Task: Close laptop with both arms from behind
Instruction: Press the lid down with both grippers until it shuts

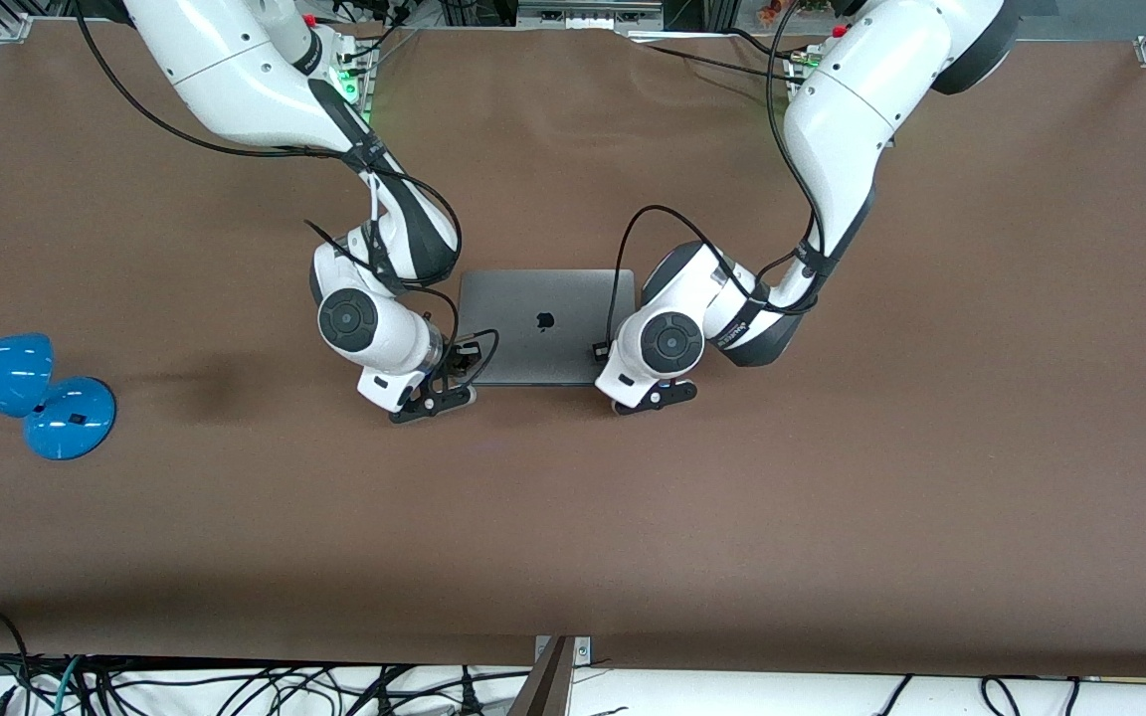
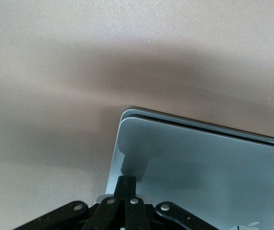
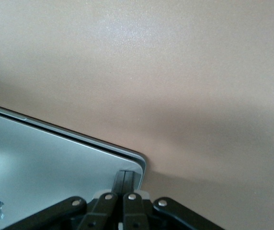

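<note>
The space-grey laptop (image 1: 545, 326) lies mid-table with its lid down and the dark apple logo facing up. A thin dark seam shows between lid and base in the left wrist view (image 2: 199, 158) and in the right wrist view (image 3: 46, 153). My right gripper (image 1: 464, 354) is shut, its tips resting on the lid corner nearer the front camera at the right arm's end (image 3: 126, 178). My left gripper (image 1: 600, 352) is shut, its tips on the lid corner nearer the front camera at the left arm's end (image 2: 127, 184). Keyboard and screen are hidden.
A blue desk lamp (image 1: 26, 393) lies at the right arm's end of the brown table (image 1: 832, 477). Cables hang below the table's front edge, nearest the front camera. Aluminium frame rails run along the table's edge by the arm bases.
</note>
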Robot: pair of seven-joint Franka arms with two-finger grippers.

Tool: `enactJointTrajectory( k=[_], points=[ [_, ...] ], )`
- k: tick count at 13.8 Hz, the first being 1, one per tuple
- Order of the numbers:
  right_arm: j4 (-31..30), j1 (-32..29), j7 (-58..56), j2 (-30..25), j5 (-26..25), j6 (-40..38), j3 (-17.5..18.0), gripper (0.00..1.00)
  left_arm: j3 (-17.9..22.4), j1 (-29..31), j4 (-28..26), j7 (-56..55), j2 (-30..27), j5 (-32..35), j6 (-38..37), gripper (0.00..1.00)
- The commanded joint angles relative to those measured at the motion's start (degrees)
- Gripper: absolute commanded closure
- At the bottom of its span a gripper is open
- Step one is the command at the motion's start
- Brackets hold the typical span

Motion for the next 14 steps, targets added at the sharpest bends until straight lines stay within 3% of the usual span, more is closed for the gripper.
enactJointTrajectory(
  k=[1, 12, 13, 14],
  points=[
    [1.3, 0.5, -0.4, 1.3, -0.5, 0.9, -0.3, 1.0, 1.1, -1.4, 2.3, -0.1, 1.1, 1.5, -0.2, 1.0],
    [2.5, 0.9, -0.3, 1.1, 0.4, 0.9, -0.3, 1.0, 1.1, -1.3, 2.2, -0.1, 1.0, 2.4, -0.2, 1.0],
    [2.6, 0.8, -0.1, 0.2, 0.4, -0.4, -0.3, 1.0, 1.1, -1.2, 2.2, -0.2, 0.9, 2.5, -0.3, 0.94],
    [2.9, 0.8, 0.7, -0.8, 0.7, -3.0, -0.3, 1.0, 1.1, -0.9, 2.2, -0.1, 0.4, 2.6, -0.5, 0.72]
  ],
)
